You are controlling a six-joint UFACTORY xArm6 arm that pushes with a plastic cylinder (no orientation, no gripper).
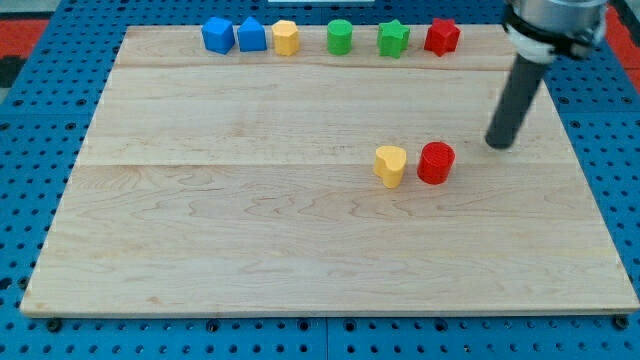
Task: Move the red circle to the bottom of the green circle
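We see my tip point(499, 146) right of the red circle point(436, 163), apart; the green circle point(340, 37) sits far behind.

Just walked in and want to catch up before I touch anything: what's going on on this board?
A robot arm is pushing blocks with a dark rod. My tip sits to the view's right of the red circle, slightly higher and not touching it. A yellow heart stands right beside the red circle on its left. The green circle is in the row along the top edge, so the red circle is not yet below it.
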